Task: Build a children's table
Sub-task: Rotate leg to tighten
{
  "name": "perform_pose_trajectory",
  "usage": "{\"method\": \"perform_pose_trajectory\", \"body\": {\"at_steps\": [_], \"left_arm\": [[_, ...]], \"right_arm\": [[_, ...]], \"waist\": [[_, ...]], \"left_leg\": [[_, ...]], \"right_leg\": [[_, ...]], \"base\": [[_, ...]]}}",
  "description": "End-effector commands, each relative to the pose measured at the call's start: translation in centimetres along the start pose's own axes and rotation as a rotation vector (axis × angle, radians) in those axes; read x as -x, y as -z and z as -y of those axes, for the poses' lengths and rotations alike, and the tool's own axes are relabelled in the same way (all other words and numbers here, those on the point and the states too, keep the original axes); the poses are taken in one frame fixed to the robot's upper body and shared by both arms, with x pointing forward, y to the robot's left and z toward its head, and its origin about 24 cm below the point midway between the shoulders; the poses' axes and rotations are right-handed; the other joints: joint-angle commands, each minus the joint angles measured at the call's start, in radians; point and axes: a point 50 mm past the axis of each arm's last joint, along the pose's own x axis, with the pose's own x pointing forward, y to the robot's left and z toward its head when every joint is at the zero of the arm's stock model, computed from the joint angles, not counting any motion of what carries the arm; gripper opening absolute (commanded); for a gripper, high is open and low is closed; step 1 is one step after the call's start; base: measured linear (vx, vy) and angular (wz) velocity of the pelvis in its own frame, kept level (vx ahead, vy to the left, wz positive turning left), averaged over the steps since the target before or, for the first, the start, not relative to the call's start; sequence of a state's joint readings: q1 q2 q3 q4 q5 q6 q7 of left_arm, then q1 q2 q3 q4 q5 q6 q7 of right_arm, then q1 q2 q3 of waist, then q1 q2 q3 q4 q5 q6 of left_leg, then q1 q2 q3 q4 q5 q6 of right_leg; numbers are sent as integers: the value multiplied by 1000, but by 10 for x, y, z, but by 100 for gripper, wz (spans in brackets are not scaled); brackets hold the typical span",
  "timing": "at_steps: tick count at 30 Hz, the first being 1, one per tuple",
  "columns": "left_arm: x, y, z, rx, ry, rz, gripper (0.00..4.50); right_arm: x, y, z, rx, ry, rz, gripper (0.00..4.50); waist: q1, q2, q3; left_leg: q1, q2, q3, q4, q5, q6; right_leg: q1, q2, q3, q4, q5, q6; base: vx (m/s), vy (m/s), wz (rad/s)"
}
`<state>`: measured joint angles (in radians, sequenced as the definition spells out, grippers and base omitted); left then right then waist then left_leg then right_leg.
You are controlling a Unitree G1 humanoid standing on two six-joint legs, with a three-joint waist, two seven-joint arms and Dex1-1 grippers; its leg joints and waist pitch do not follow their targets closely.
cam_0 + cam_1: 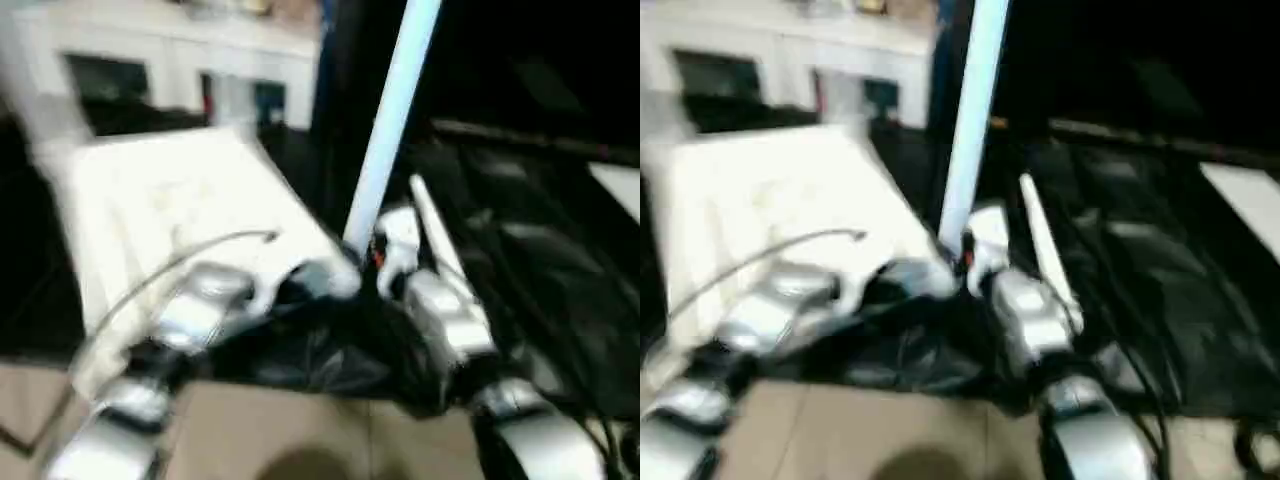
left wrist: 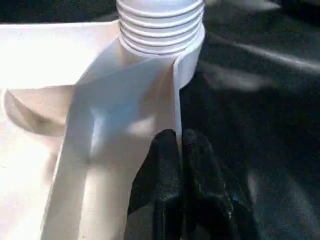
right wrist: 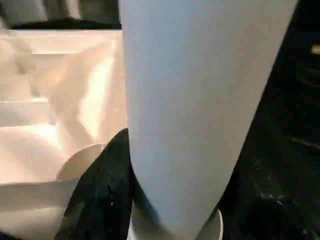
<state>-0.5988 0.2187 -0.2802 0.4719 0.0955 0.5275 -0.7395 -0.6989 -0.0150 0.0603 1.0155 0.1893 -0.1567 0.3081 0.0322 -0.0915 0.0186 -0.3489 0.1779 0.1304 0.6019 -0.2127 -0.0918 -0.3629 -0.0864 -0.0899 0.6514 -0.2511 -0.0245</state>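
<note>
One black-draped work table (image 1: 540,260), cabinet (image 1: 160,60) behind.

The table top (image 2: 45,55) is looking like smooth white plastic with a soft shine, and its corner socket (image 2: 161,25) is showing ridged rings around it. The leg (image 3: 200,100) is looking like a smooth white plastic tube with a dull, even skin. The black cloth (image 2: 260,100) on the work table is looking crinkly and a bit shiny, the left gripper (image 2: 181,145) fingers are looking like black rubbery stuff, and the forearms (image 1: 450,320) are shining like silver metal.
</note>
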Motion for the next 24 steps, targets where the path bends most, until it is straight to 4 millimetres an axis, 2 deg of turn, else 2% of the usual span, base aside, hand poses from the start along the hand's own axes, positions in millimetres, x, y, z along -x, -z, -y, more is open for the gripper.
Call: {"method": "perform_pose_trajectory", "body": {"at_steps": [1, 2, 3, 4, 5, 6, 7, 10, 15, 18, 20, 22, 24], "left_arm": [[-4, -7, 7, 47, -36, 8, 0], [-5, -8, 8, 47, -37, 9, 0], [-5, -8, 10, 48, -41, 7, 0], [-5, -8, 10, 47, -51, 5, 0], [-5, -7, 10, 50, -57, 0, 0], [-5, -6, 9, 51, -59, -1, 0], [-3, -3, 7, 51, -68, -9, 0], [0, 1, 2, 48, -89, -21, 0], [2, 2, 0, 32, -110, -27, 0], [4, 4, -1, 17, -104, -31, 0], [5, 5, -3, 8, -107, -32, 0], [7, 5, -5, -8, -98, -32, 0], [8, 5, -5, -15, -93, -31, 0]], "right_arm": [[16, 53, 7, -71, 121, -265, 189], [13, 50, 4, -76, 123, -262, 189], [11, 48, 2, -81, 125, -258, 189], [8, 45, -2, -84, 116, -253, 189], [6, 44, -4, -78, 110, -254, 189], [6, 44, -4, -75, 108, -254, 189], [5, 44, -6, -70, 100, -255, 189], [4, 42, -7, -58, 85, -257, 189], [2, 40, -8, -38, 75, -262, 189], [0, 34, -9, -31, 29, -226, 189], [-1, 31, -9, -39, 19, -210, 245], [-3, 24, -8, -59, -11, -176, 261], [-4, 20, -8, -65, -28, -156, 279]], "waist": [[-7, 20, -13], [-4, 15, -13], [0, 14, -17], [-1, 15, -15], [-1, 15, -14], [2, 7, -17], [3, 6, -18], [3, 5, -20], [3, 3, -23], [1, 5, -21], [1, 7, -20], [1, 7, -19], [2, 10, -20]], "left_leg": [[1, 63, -7, -109, -347, 3], [0, 60, -5, -108, -373, -1], [2, 61, -4, -105, -387, -12], [-5, 63, -4, -110, -376, -18], [-7, 64, -4, -111, -371, -21], [-12, 63, -3, -112, -339, -20], [-8, 67, 1, -114, -310, -17], [-10, 67, 8, -115, -244, -10], [-9, 65, 16, -110, -179, 5], [-9, 67, 18, -111, -170, 8], [-6, 68, 18, -112, -188, 6], [-4, 68, 19, -112, -208, 3], [-5, 72, 20, -112, -194, -1]], "right_leg": [[13, -68, 60, -104, -226, -199], [13, -71, 58, -117, -313, -172], [8, -79, 64, -128, -402, -133], [7, -79, 64, -130, -415, -111], [7, -78, 63, -132, -419, -101], [11, -80, 62, -132, -407, -87], [8, -79, 64, -132, -362, -89], [12, -73, 65, -121, -238, -114], [18, -72, 66, -112, -145, -140], [20, -71, 67, -110, -125, -151], [18, -71, 68, -113, -148, -152], [16, -72, 69, -117, -173, -151], [18, -73, 70, -114, -159, -157]], "base": [[0, 0, 0], [0, 0, 0], [0, 0, 0], [0, 0, 0], [0, 0, 0], [0, 0, 0], [0, 0, 0], [0, 0, 0], [0, 0, 0], [0, 0, 0], [0, 0, 0], [0, 0, 0], [0, 0, 0]]}}
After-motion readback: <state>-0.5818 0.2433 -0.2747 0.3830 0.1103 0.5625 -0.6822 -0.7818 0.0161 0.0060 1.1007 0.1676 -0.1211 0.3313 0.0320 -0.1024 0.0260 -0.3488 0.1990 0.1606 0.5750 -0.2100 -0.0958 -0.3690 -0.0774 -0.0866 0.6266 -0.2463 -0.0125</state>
